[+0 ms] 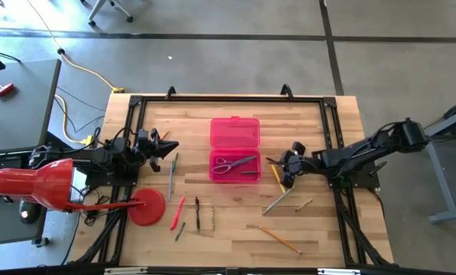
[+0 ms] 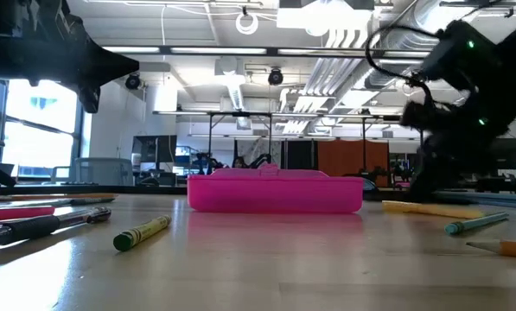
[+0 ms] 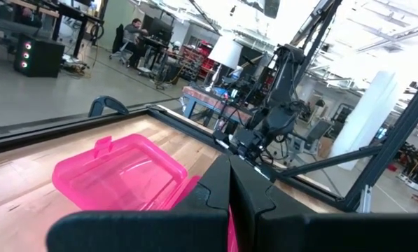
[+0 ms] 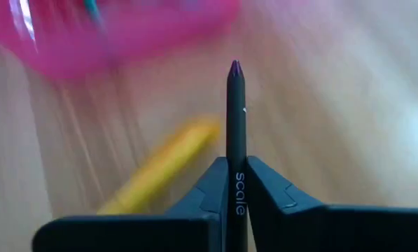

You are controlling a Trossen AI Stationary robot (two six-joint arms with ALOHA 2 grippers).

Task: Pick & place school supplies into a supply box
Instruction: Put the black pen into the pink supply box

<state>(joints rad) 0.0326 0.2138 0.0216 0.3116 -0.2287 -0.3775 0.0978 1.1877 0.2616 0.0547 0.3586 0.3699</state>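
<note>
The right fingers (image 4: pixel 235 183) are closed on a black pencil (image 4: pixel 235 112), which stands straight out between them with its dark tip pointing toward the pink box (image 4: pixel 110 31). In the high view the right gripper (image 1: pixel 290 169) sits just right of the box (image 1: pixel 234 149), low over the worktop (image 1: pixel 319 237), with a yellow pencil (image 1: pixel 276 175) lying just beside it.

The pencil is judged light, stiff and smooth, so it can swivel or slip in a narrow pinch. The hold looks to be toward one end; a hold nearer the middle would keep it from tipping.

The left fingers (image 3: pixel 230 199) are pressed together with nothing between them. That arm waits at the left edge of the worktop, its gripper (image 1: pixel 160 147) well apart from the box.

The box lies open, lid flat behind the tray. The tray holds scissors (image 1: pixel 234 162) and what looks like a dark pen beside them; the lid half looks empty.

Outside it lie a grey pen (image 1: pixel 171 174), a red pen (image 1: pixel 178 211), a dark pen (image 1: pixel 198 214), a green crayon (image 2: pixel 142 233), an orange pencil (image 1: pixel 279 238) and a few others. A red disc (image 1: pixel 147 206) sits near the left front corner.
</note>
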